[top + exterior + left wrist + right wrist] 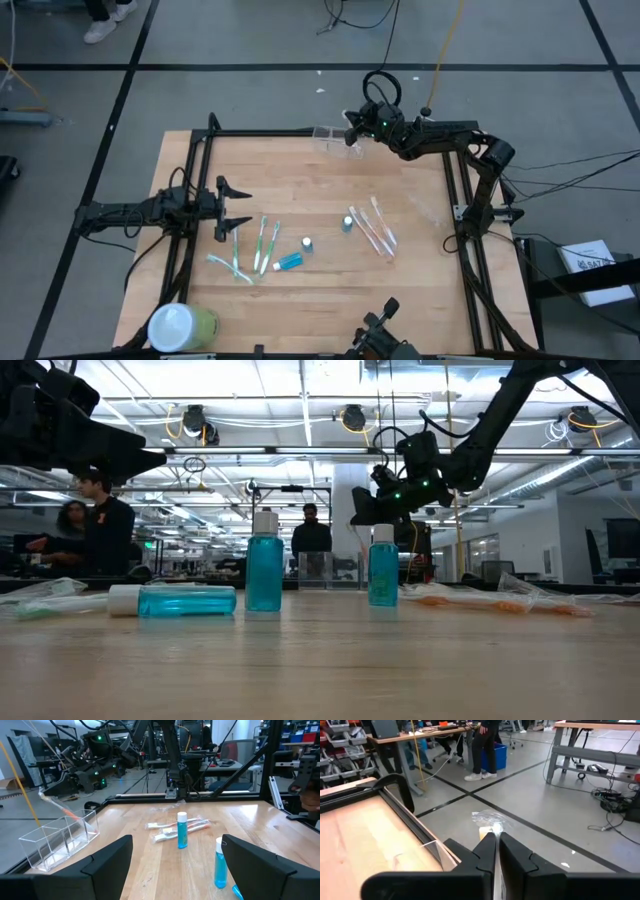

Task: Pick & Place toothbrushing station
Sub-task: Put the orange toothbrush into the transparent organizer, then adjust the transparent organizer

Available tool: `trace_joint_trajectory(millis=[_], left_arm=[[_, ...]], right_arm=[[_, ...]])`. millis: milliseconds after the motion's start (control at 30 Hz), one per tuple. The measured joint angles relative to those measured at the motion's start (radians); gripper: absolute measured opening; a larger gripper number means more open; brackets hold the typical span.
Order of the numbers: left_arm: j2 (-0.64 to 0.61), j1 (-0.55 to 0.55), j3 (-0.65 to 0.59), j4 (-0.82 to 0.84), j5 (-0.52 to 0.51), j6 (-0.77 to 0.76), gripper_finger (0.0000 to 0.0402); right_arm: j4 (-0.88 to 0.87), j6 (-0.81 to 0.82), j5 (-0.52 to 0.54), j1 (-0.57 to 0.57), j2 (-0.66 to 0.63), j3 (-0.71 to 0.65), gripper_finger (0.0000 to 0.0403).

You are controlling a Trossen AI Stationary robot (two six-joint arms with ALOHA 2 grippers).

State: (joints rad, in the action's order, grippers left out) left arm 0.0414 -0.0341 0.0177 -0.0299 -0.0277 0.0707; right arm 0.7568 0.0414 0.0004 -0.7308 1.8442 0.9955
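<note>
right fingers [495, 851] pinch a wrapped toothbrush [62, 807] above the toothbrushing station [57, 840]; left fingers [250, 865] apart.

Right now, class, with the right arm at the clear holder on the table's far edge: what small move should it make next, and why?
Probably open the right gripper's fingers. They are shut on a wrapped orange toothbrush, tilted, whose lower end seems to sit inside the toothbrushing station's end compartment, so letting go should drop it in. The left gripper waits open.
</note>
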Motion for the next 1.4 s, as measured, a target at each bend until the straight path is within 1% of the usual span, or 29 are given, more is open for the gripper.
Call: trace_joint_trajectory(millis=[133,400,533,633,700,767,933,1000,1067,1200,1400], left_arm=[[0.0,0.0,0.0,0.0,0.0,0.0,0.031],[0.0,0.0,0.0,0.0,0.0,0.0,0.031],[0.0,0.0,0.0,0.0,0.0,0.0,0.031],[0.0,0.0,0.0,0.0,0.0,0.0,0.031],[0.0,0.0,0.0,0.0,0.0,0.0,0.031],[0.0,0.0,0.0,0.0,0.0,0.0,0.031],[0.0,0.0,0.0,0.0,0.0,0.0,0.031],[0.0,0.0,0.0,0.0,0.0,0.0,0.031],[0.0,0.0,0.0,0.0,0.0,0.0,0.031],[0.0,0.0,0.0,0.0,0.0,0.0,0.031],[0.0,0.0,0.0,0.0,0.0,0.0,0.031]], right_arm=[[-0.001,-0.003,0.002,0.0,0.0,0.0,0.0035],[-0.001,-0.005,0.006,-0.001,-0.008,-0.001,0.01],[-0.003,-0.038,0.071,0.0,-0.031,-0.001,0.0126],[-0.048,-0.066,0.081,0.0,-0.068,-0.001,0.014],[-0.119,-0.069,0.076,0.008,-0.109,-0.001,0.0145],[-0.224,-0.08,0.037,0.024,-0.163,-0.001,0.0148],[-0.583,-0.119,-0.125,0.072,-0.299,-0.001,0.0144],[-0.694,-0.135,-0.182,0.086,-0.324,-0.001,0.0141],[-0.782,-0.142,-0.215,0.095,-0.329,-0.001,0.0138],[-0.821,-0.144,-0.269,0.101,-0.287,-0.004,0.0135],[-0.802,-0.152,-0.263,0.103,-0.195,-0.022,0.0135]])
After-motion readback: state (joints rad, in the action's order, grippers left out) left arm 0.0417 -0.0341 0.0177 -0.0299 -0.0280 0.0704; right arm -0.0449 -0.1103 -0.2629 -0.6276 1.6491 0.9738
